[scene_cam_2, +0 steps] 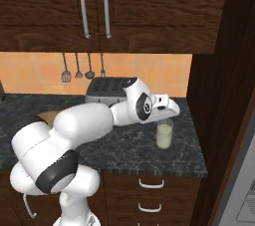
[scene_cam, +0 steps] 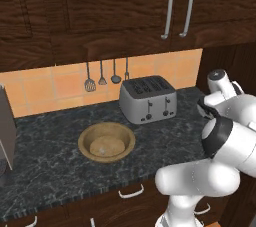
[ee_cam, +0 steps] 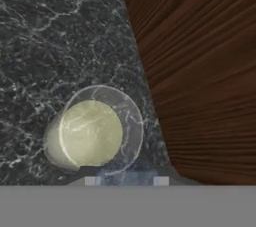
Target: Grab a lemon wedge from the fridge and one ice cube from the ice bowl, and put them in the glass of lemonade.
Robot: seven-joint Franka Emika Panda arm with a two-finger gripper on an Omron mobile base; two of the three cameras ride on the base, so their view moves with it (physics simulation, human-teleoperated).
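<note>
You have the pincer [scene_cam_2: 172, 112] over the right end of the dark stone counter [scene_cam_2: 124, 150], directly above the glass of lemonade [scene_cam_2: 164, 134]; from the right base view the hand sits just over the rim of the glass, w/ the tips pointing down at it. In the hand view you look almost straight down into the glass [ee_cam: 92, 131]: pale yellow liquid inside, clear rim around it, and the glass stands a little above and left of the two small finger tips [ee_cam: 91, 181] at the bottom edge. The tips stand well apart, open; between them is a small whitish-blue blur, but I cannot tell what it is, or whether smth is pinched there or not. The glass stands near the front right corner of the counter, close to the dark wood side panel [ee_cam: 200, 71], approx. one step right of the toaster [scene_cam_2: 107, 89]. In the left base view you see the ice bowl [scene_cam: 106, 142], round and tan-brown, in the middle of the counter, in front-left of the toaster [scene_cam: 148, 99] and well apart from the hand; smth pale lies in its bottom, too blurred to count. Four utensils [scene_cam: 106, 77] hang on the orange tile wall behind. Upper cabinets [scene_cam_2: 94, 6] w/ two long handles are above.
</note>
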